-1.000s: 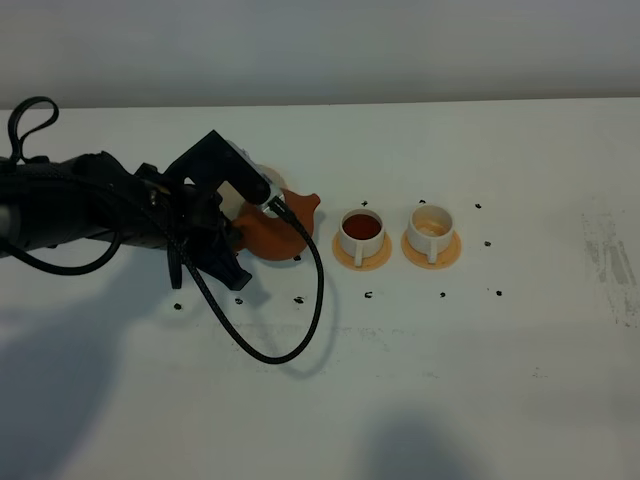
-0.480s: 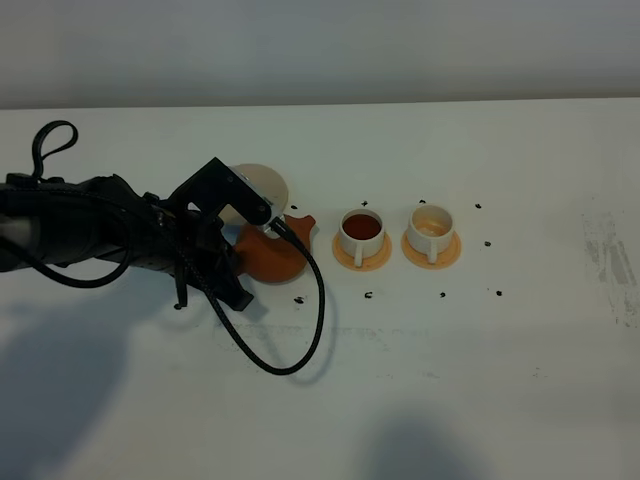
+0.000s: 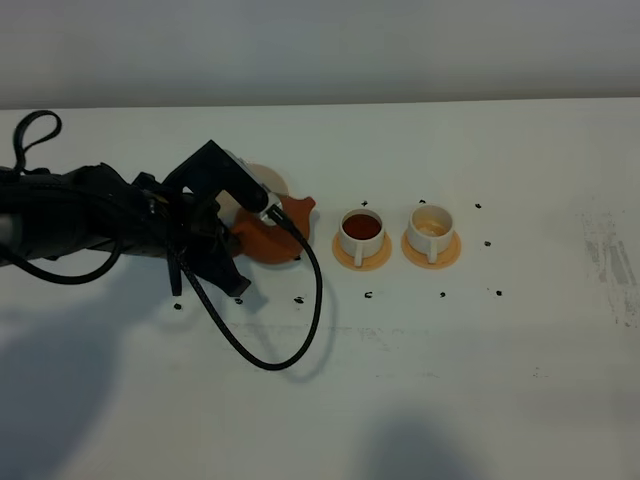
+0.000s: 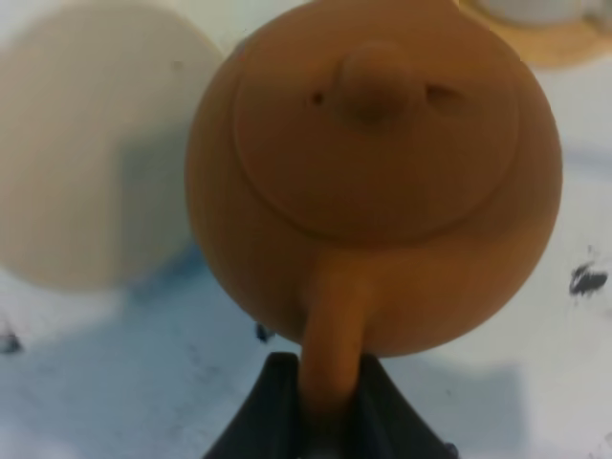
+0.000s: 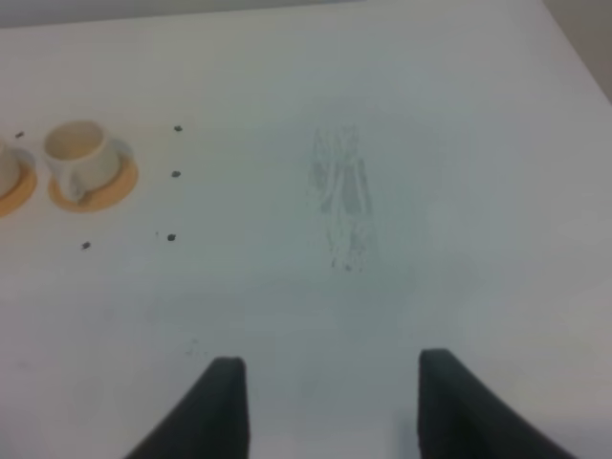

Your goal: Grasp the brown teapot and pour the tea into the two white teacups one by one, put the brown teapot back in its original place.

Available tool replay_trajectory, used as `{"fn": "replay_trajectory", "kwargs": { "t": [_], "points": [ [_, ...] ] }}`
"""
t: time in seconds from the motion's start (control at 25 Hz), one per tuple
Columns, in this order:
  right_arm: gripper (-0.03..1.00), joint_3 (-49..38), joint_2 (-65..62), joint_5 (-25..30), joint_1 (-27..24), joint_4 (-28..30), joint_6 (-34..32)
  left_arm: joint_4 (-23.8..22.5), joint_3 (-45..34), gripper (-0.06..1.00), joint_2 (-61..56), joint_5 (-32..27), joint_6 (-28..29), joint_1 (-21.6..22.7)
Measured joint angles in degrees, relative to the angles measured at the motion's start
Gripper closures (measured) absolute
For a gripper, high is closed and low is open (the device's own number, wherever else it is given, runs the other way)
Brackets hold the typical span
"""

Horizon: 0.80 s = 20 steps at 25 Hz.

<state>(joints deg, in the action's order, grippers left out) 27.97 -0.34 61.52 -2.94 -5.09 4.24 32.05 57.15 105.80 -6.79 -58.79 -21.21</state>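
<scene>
A robot lab, by the look: bare white table (image 3: 500, 400), plain grey wall (image 3: 400, 50), black marks (image 3: 369, 295) around 2 orange saucers (image 3: 345, 263), cabled arm (image 3: 90, 210).

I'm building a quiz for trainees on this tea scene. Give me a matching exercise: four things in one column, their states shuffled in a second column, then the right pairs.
Things
1. brown teapot
2. teacup nearer the teapot
3. teacup farther from the teapot
4. cream saucer

States
A. pale inside
B. bare, nothing standing on it
C. handle clamped in the left gripper
D. dark inside

Pairs: 1-C, 2-D, 3-A, 4-B
</scene>
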Motion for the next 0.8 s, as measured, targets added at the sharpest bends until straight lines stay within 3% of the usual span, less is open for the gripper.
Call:
{"fn": "replay_trajectory", "kwargs": {
  "t": [0.4,0.8],
  "points": [
    [0.54,0.0,0.0,0.0,0.0,0.0,0.0,-5.2,13.7,0.87,-0.2,-10.5,-0.6,0.0],
    [0.54,0.0,0.0,0.0,0.0,0.0,0.0,-11.5,33.1,0.87,9.9,-24.2,-1.0,-2.0]
  ]
}}
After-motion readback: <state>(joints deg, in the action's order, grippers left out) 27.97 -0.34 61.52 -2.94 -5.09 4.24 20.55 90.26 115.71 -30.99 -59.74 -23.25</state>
